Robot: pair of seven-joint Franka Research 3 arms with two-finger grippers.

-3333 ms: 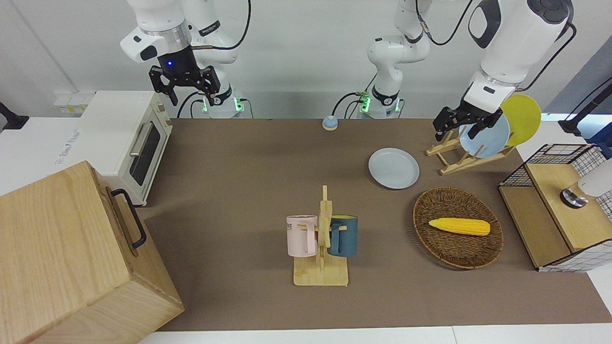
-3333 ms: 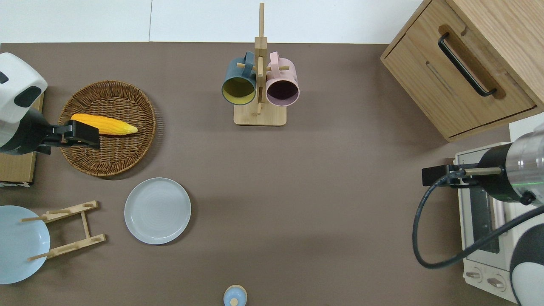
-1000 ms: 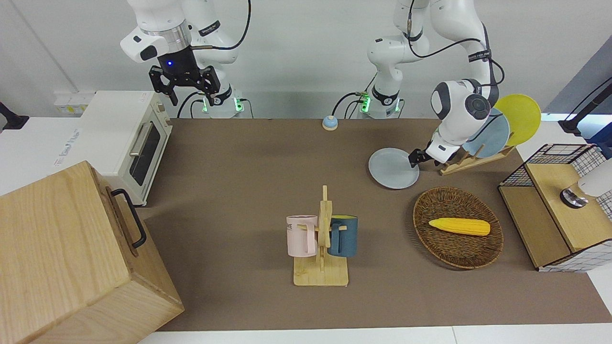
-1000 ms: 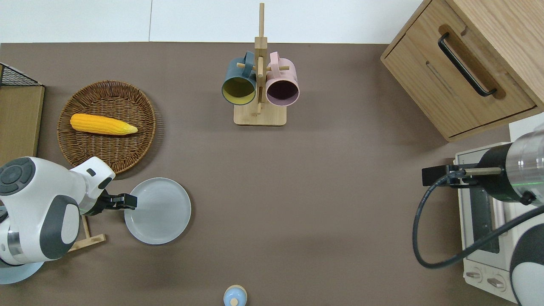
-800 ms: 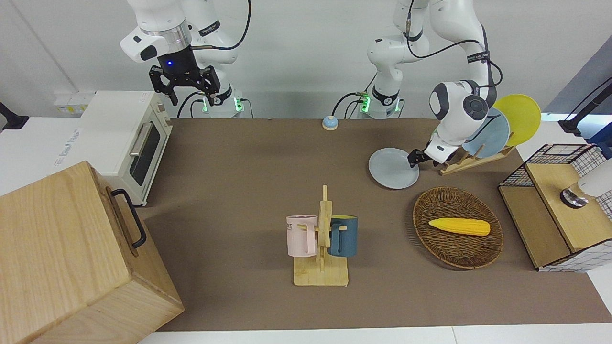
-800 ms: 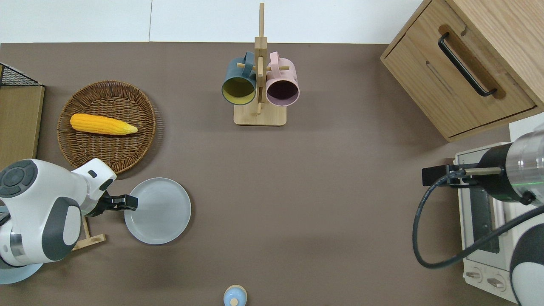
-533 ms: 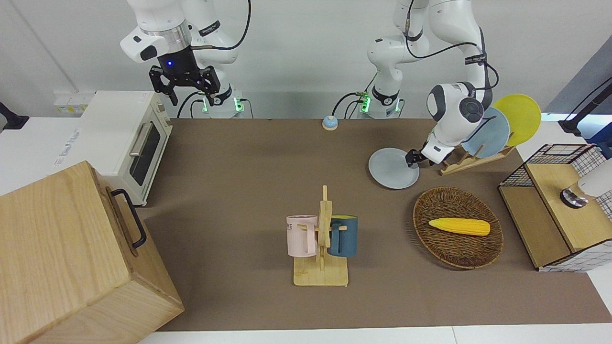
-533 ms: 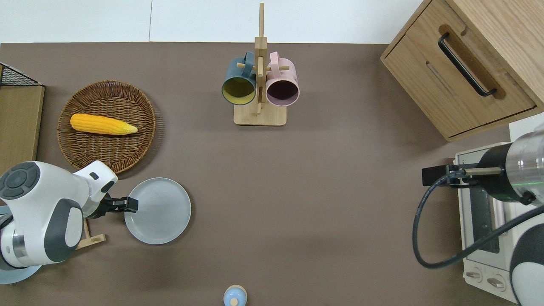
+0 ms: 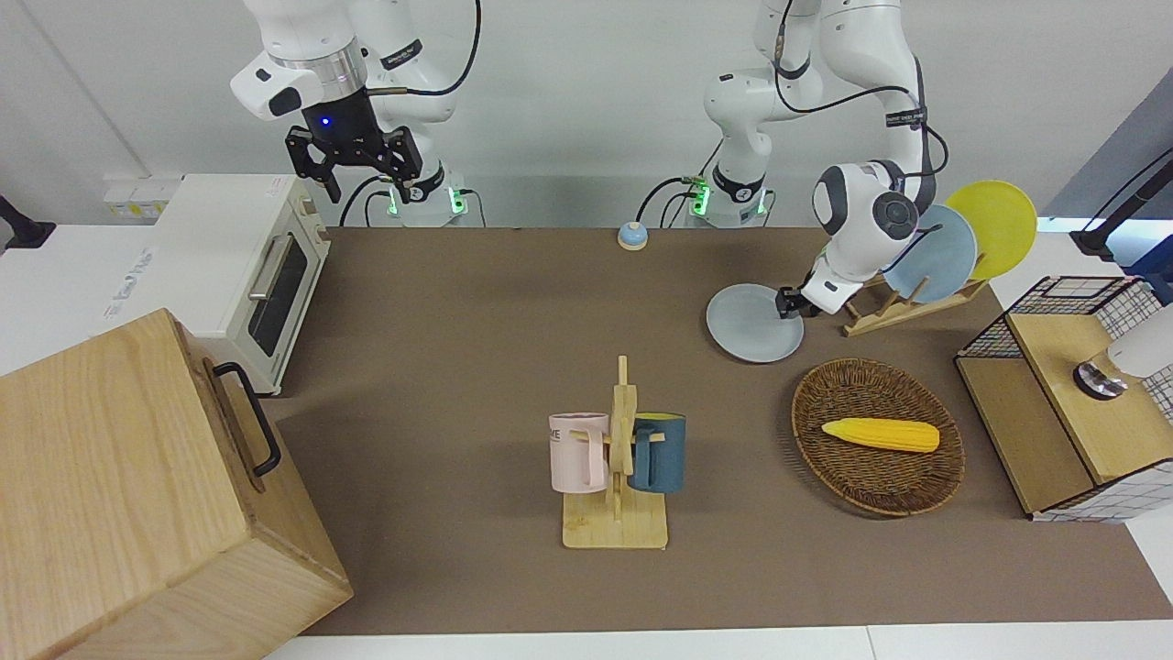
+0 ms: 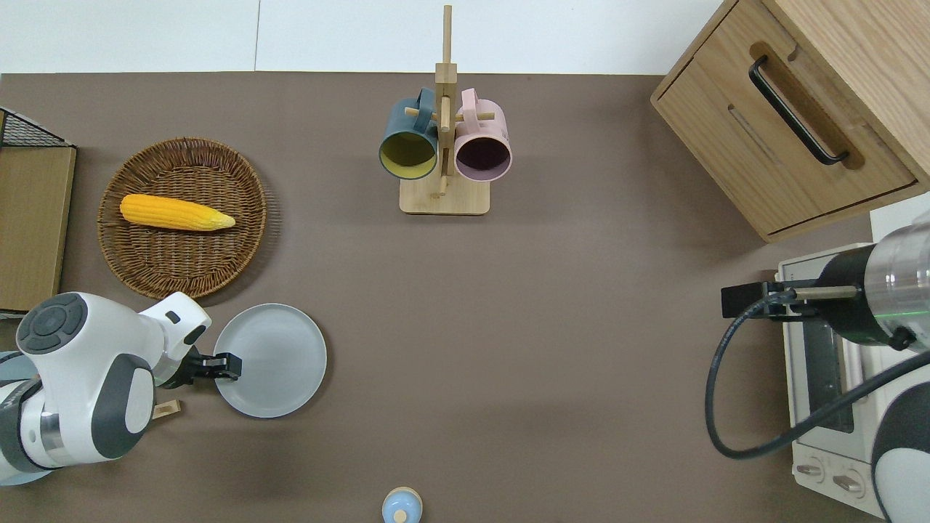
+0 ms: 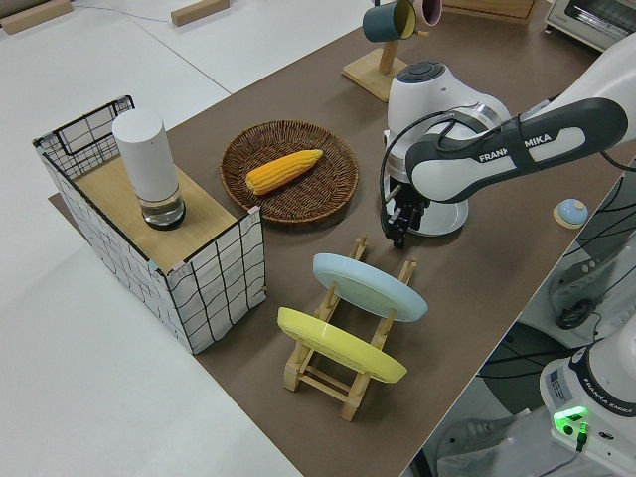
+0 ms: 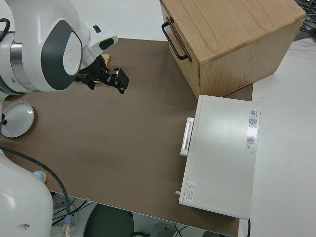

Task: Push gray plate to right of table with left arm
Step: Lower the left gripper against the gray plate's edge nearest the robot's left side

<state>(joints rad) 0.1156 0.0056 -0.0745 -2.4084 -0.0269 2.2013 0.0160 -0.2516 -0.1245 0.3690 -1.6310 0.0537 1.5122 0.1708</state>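
Note:
The gray plate (image 9: 753, 323) lies flat on the brown table (image 10: 508, 327) toward the left arm's end, between the wicker basket and the robots; it also shows in the overhead view (image 10: 270, 359). My left gripper (image 10: 227, 365) is down at table height and still open, but closing. Its tip touches the plate's rim on the side toward the left arm's end of the table, and it also shows in the front view (image 9: 788, 304). It holds nothing. My right gripper (image 9: 353, 160) is open and parked.
A wicker basket (image 10: 182, 287) with a corn cob (image 10: 176, 212) lies beside the plate, farther from the robots. A wooden rack holds a sky-blue plate (image 9: 939, 257) and a yellow plate (image 9: 999, 215). A mug stand (image 10: 443, 196), a wooden cabinet (image 10: 799, 109), a toaster oven (image 9: 247, 266) and a small bell (image 10: 401, 506) also stand on the table.
My left gripper came down from over the basket to the gray plate's rim, then slid slightly toward the robots along it. The plate has not moved. The right arm is still.

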